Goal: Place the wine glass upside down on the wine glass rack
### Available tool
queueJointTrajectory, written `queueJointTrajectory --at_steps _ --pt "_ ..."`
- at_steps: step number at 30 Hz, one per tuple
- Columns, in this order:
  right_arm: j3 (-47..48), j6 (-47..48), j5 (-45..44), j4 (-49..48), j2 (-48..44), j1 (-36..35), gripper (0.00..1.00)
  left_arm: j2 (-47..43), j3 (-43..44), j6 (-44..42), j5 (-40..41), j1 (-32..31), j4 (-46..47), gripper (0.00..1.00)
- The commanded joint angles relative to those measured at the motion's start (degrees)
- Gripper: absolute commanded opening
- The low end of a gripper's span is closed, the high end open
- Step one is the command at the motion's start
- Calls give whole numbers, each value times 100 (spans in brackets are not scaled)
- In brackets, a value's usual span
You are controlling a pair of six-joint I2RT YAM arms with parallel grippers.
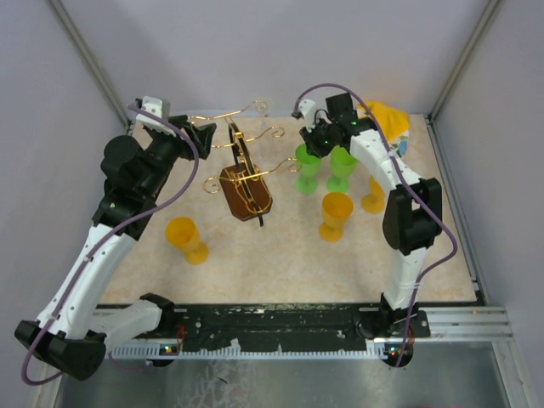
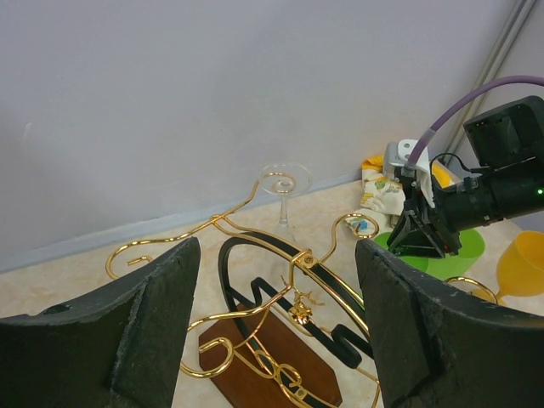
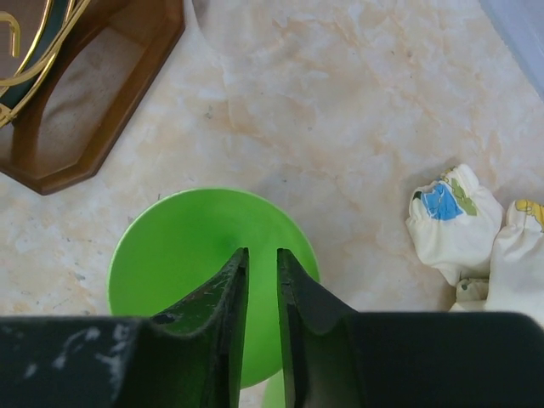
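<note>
Right fingers [image 3: 245,265] nearly together over green plastic goblet [image 3: 170,263], grip unclear | goblet on bench [image 1: 280,255] right of gold wire rack [image 1: 248,191], unhung | left fingers [image 1: 204,136] wide, empty, beside rack, probably to steady it.

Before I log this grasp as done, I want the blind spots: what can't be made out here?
Right wrist view: whether the right tool pinches the stem of the green goblet; its own fingers cover it.
Top view: that same grip, hidden under the tool's body.
Left wrist view: the clear glass behind the wine glass rack is too faint to tell whether it hangs or stands.
</note>
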State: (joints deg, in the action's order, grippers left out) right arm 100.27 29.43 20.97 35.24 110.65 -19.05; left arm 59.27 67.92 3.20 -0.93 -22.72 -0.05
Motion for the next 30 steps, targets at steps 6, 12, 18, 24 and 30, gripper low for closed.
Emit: queueJointTrajectory --at_steps 6,12,18,24,30 --pt "-78 -56 -17 -551 -1010 -77 28 -29 169 -4 -20 27 1 80" --pt "-232 -23 -224 -782 -1274 -73 38 27 171 -4 -46 22 18 80" --pt "-46 102 -500 -448 -944 -73 40 25 194 -35 -30 27 5 80" --pt "73 188 -613 -230 -578 -73 39 28 204 -43 -6 28 -3 80" --pt "121 228 -742 -147 -353 -73 38 59 215 -56 -2 26 -21 80"
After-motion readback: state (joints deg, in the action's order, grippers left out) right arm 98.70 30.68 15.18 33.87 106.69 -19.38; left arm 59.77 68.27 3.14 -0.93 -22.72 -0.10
